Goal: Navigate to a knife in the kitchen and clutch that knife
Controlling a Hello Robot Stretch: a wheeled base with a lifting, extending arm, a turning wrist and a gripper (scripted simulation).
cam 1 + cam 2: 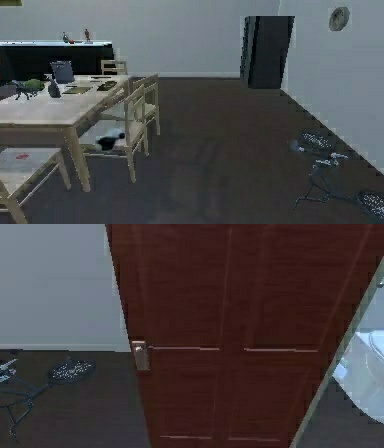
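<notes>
Knife not yet made out among the small things on the table.

No shape on the pale table (60, 122) or on the dark counter (50, 55) beyond it reads surely as a knife. It probably lies in the tabletop clutter by the chairs (140, 100). I cannot tell the gripper's state or place anything against it. A brown door (240, 324) stands close.

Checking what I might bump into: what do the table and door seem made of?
Table: likely pale wood, matte, by its light tan top and legs. Door: probably dark reddish-brown wood, smooth, with panel lines.
</notes>
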